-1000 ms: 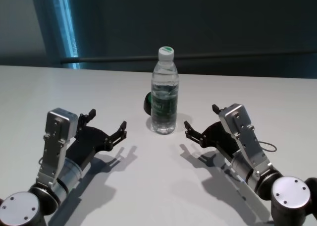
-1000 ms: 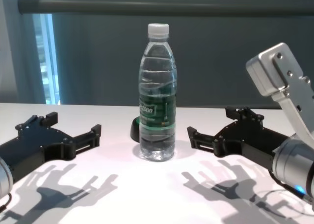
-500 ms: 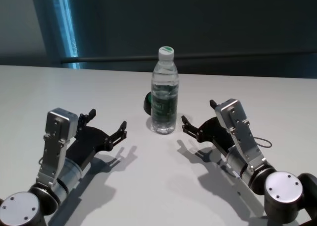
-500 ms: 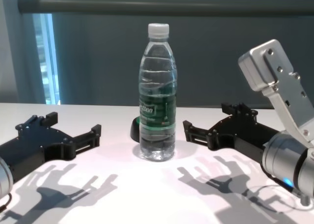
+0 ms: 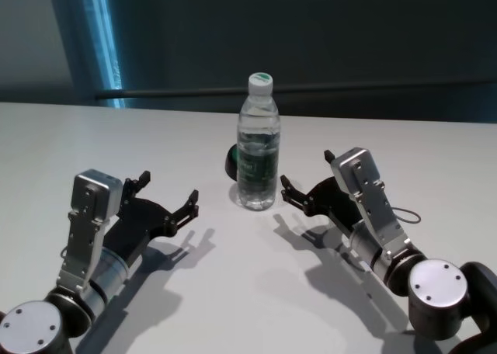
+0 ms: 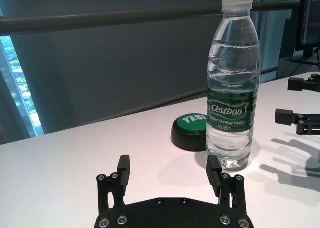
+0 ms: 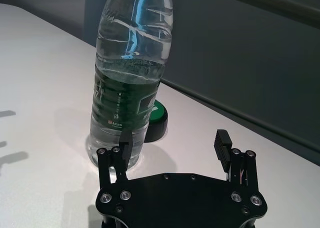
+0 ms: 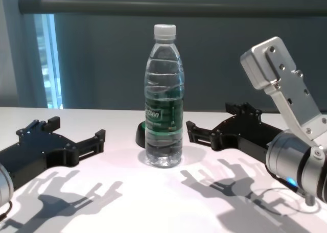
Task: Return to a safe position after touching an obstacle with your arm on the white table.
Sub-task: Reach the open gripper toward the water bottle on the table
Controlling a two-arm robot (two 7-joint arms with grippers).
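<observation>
The bottle (image 5: 257,144) stands upright mid-frame on the white table (image 5: 233,292). The right gripper (image 5: 304,178) sits just beside it, fingers spread wide and empty. The left gripper (image 5: 167,192), lower left, is also spread wide and empty.

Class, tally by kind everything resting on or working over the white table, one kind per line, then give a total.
Water bottle: 1
Green-topped black button: 1
Grippers: 2, the left gripper and the right gripper, both open
Total: 4
</observation>
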